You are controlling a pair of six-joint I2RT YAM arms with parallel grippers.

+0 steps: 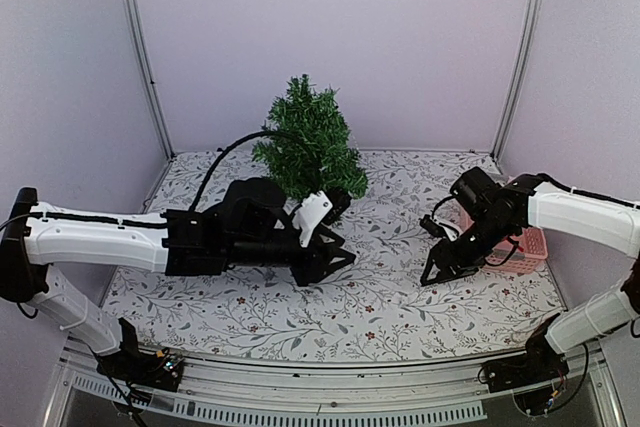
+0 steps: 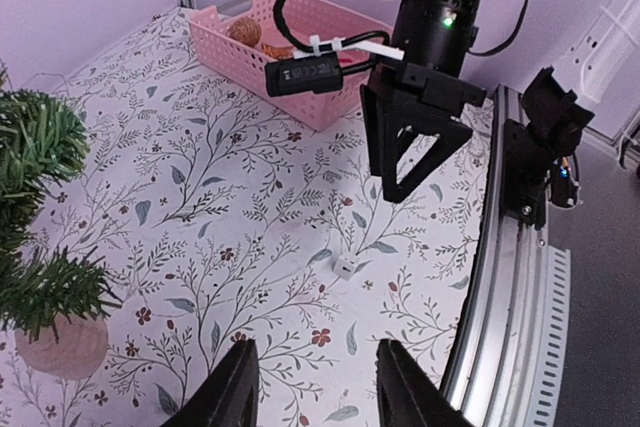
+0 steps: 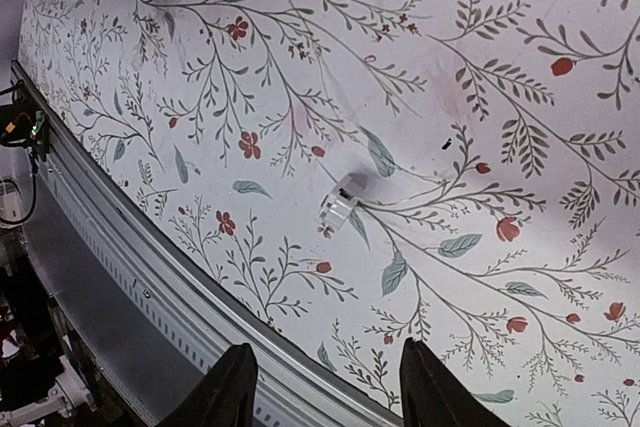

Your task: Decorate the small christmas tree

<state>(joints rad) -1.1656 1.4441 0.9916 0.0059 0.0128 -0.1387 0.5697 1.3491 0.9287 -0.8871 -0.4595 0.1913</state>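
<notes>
The small christmas tree (image 1: pixel 306 142) stands at the back centre of the floral table, and its green branches (image 2: pixel 35 197) and wooden disc base (image 2: pixel 63 347) show at the left of the left wrist view. My left gripper (image 1: pixel 337 265) hovers just in front of the tree, open with nothing between its fingers (image 2: pixel 232 392). My right gripper (image 1: pixel 441 274) hangs over the table right of centre, also open and empty, with its fingers (image 3: pixel 233 392) spread. A small white clip-like piece (image 3: pixel 340 203) lies on the cloth between the two grippers (image 2: pixel 343 267).
A pink basket (image 1: pixel 533 243) with ornaments sits at the right side behind the right arm; a brownish piece (image 2: pixel 243 29) shows inside it. The metal rail (image 3: pixel 150 287) of the table's front edge runs close under the right gripper. A black cable (image 1: pixel 225 152) arcs over the left arm.
</notes>
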